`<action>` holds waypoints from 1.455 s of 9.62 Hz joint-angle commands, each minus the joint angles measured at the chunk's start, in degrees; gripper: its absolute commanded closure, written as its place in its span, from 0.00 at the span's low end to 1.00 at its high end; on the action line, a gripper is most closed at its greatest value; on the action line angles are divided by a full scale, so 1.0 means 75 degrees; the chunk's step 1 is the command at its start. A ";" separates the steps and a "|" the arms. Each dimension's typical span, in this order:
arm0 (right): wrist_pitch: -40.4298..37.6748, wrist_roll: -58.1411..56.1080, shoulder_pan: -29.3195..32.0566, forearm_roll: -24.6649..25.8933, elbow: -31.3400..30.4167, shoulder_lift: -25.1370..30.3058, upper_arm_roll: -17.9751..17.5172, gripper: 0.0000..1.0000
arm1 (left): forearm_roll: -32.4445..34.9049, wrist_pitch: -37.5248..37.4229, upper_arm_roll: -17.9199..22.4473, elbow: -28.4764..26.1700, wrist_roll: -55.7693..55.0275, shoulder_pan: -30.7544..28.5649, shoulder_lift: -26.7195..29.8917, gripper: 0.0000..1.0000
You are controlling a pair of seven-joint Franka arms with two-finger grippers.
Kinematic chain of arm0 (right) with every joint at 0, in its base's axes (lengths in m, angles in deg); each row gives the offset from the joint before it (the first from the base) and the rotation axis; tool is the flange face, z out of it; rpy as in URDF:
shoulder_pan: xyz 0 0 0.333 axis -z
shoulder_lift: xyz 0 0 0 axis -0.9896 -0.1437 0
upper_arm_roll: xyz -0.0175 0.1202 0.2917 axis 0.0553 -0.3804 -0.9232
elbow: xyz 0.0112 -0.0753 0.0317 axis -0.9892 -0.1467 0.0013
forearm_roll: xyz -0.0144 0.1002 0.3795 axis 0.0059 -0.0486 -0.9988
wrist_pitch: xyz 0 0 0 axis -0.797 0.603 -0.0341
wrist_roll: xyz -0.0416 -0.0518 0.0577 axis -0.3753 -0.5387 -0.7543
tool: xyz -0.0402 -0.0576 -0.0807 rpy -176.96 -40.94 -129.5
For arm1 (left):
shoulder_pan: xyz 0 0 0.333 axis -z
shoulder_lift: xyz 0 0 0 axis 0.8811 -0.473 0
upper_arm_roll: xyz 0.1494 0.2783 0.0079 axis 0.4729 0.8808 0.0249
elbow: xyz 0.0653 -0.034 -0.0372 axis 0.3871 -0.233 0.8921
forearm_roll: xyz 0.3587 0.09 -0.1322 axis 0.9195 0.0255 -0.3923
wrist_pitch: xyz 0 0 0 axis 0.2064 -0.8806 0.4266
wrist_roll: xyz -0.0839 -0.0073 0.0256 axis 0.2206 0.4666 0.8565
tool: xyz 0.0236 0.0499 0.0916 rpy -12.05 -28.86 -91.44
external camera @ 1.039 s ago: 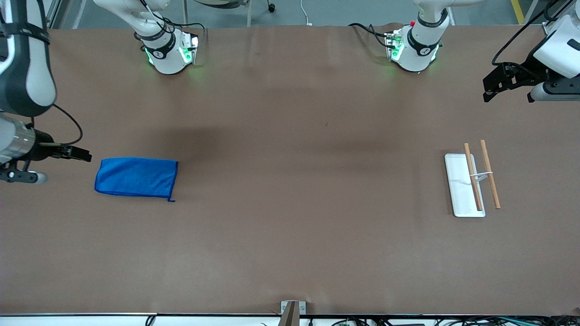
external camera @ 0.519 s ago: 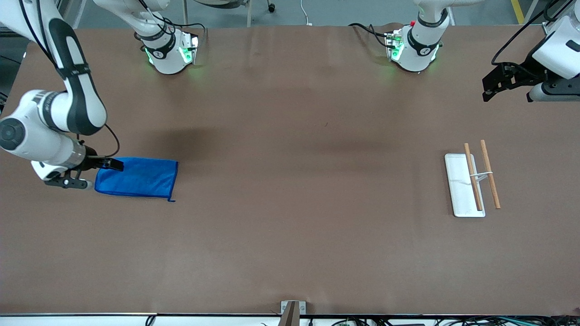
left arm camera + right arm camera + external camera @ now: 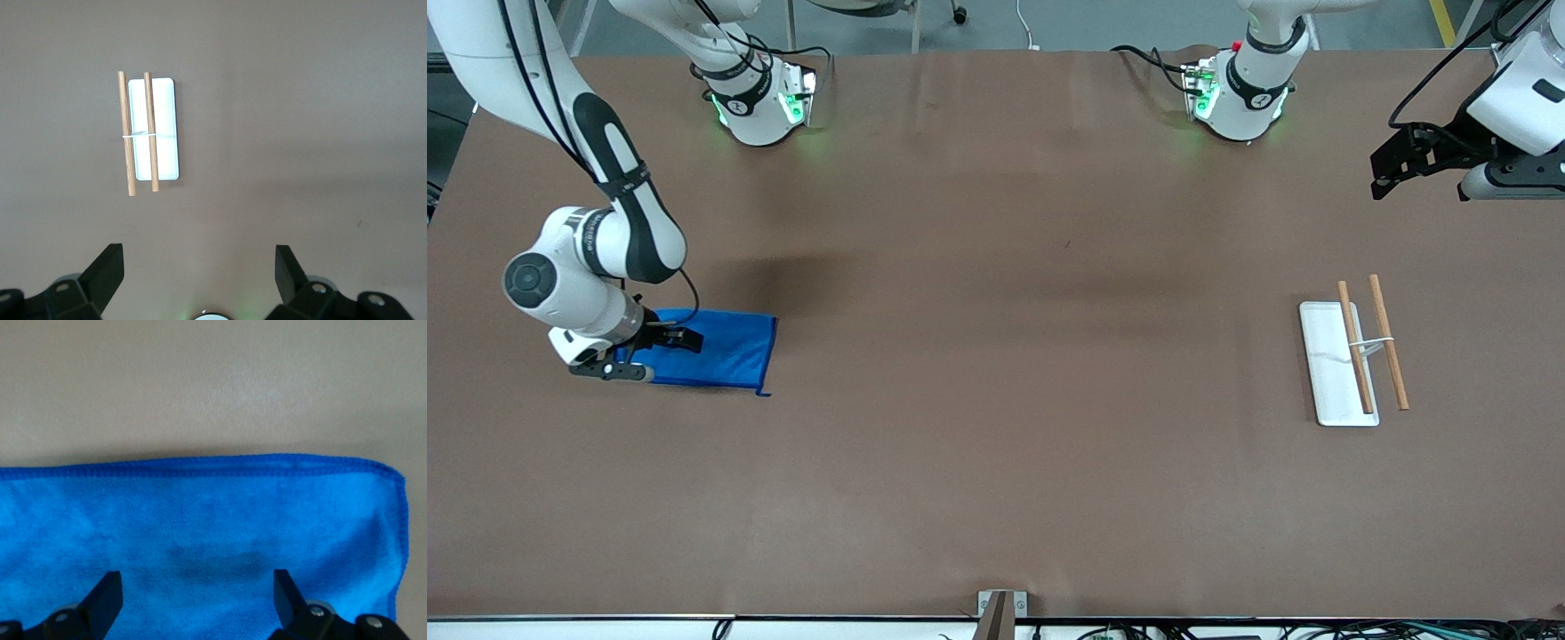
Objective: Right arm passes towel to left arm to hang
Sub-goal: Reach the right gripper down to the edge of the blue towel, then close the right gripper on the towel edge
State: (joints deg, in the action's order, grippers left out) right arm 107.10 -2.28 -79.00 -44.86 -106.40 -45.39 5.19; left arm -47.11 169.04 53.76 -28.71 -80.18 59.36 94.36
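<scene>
Item: small bright blue rectangular microfibre towel [image 3: 716,348], lying flat on the brown table covering [image 3: 996,462] at the right arm's end, its thread loop at the corner nearest the front camera. We recorded it as not yet lifted.

Item: right arm's black two-finger gripper [image 3: 665,340], over the towel's end toward the table edge. In the right wrist view its fingers [image 3: 107,595] stood spread wide above the cloth [image 3: 200,540], a faint shadow between them, nothing clasped. We could not tell whether the tips touched the fabric.

Item: left arm's black two-finger gripper [image 3: 1392,169], waiting in the air over the left arm's end of the table, fingers [image 3: 107,267] likewise spread and empty.

Item: white flat tray [image 3: 1323,356] carrying two wooden rods [image 3: 1354,347], well apart from the towel.

Risks, as we judged them:
- A flat cloth offers no raised edge; fingers closing too high could slide over it and come away empty.
- Pressing too low could drag the towel along the covering and bunch it.
- A pinch taken in the middle could leave the towel hanging in a clump, giving the left gripper no free edge at the handover.
- A grip of one layer only could slip in transit.
</scene>
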 commanded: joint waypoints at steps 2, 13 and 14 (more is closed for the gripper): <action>0.0408 0.0070 -0.0025 -0.0073 -0.0188 -0.0089 0.0013 0.05 | 0.0056 -0.0099 -0.0022 -0.0021 0.0046 0.0004 -0.0174 0.00; 0.0434 0.0163 -0.0061 -0.0073 -0.0154 -0.0278 0.0013 0.95 | 0.0056 -0.0064 -0.0034 -0.0010 0.0058 0.0051 -0.0186 0.00; 0.0097 0.0163 -0.0072 -0.0073 -0.0049 -0.0243 0.0001 1.00 | 0.0056 -0.0053 -0.0034 -0.0010 0.0058 0.0051 -0.0198 0.00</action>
State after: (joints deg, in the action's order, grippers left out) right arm 109.67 -2.12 -79.06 -45.26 -106.89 -47.43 5.00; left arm -47.11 169.04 53.72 -28.71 -80.08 59.49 94.32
